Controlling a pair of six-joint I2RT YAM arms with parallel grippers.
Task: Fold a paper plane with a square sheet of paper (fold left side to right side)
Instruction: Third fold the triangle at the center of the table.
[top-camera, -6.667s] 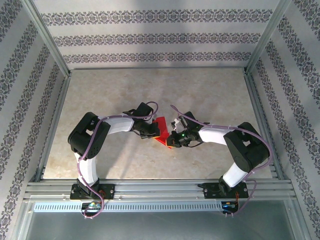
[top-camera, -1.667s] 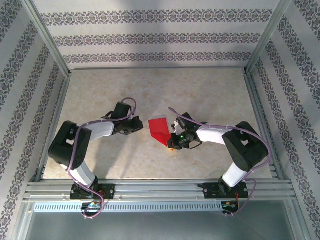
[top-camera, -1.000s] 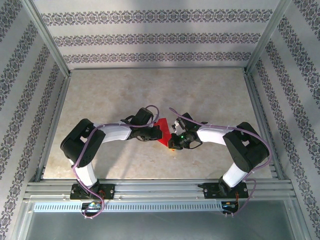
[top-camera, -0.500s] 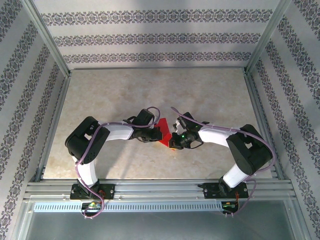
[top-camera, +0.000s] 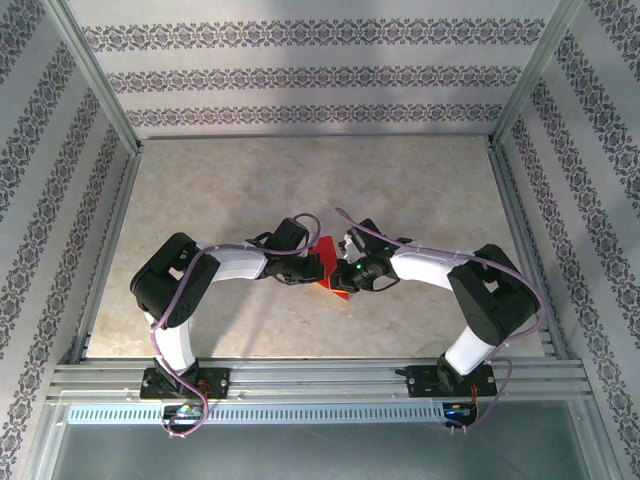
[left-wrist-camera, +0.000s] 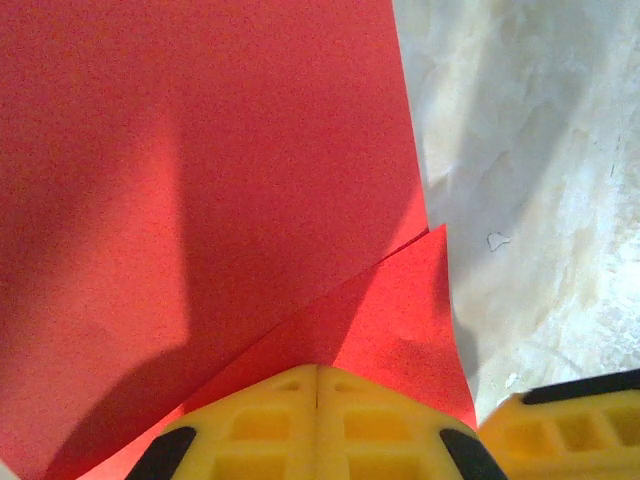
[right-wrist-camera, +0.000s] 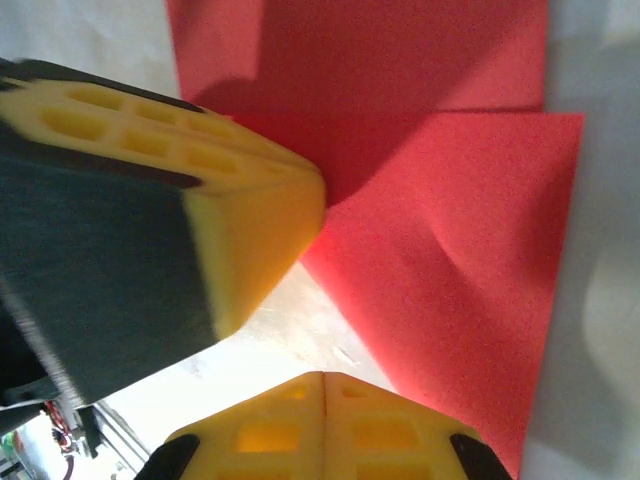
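1. Near the table (top-camera: 220, 190) centre lies the paper (top-camera: 326, 258), partly folded.
2. Left gripper (top-camera: 308, 268), closed and empty, presses on it, likely setting a crease.
3. Right gripper (top-camera: 347, 272), also closed and empty, moves over its edge.

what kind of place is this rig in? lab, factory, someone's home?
Most likely a lab data-collection cell, not a home: aluminium frame posts boxing in a marble-look table, printed wallpaper panels as walls, left arm and right arm bolted to a rail at the near edge.

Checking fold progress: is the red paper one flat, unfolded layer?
No, a diagonal edge in the left wrist view shows the red paper overlapping itself.
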